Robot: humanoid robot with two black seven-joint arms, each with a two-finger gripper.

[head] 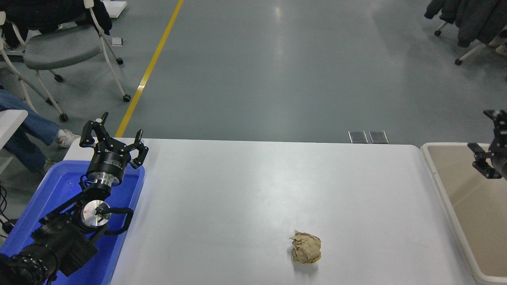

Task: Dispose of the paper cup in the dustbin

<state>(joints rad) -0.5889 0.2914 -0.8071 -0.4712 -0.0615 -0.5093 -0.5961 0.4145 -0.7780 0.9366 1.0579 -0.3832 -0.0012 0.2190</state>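
Note:
The paper cup is in view. The beige dustbin (461,190) stands against the table's right end, and what shows of its inside is bare. My right gripper (488,136) comes in at the right edge, above the bin's far rim; it is open and holds nothing. My left gripper (113,135) is parked at the lower left above a blue tray, open and holding nothing.
The crumpled brown paper cup (305,247) lies on the white table (253,186) near its front, right of centre. The blue tray (47,194) sits at the table's left end. Chairs and a person's legs (27,126) are on the floor at far left.

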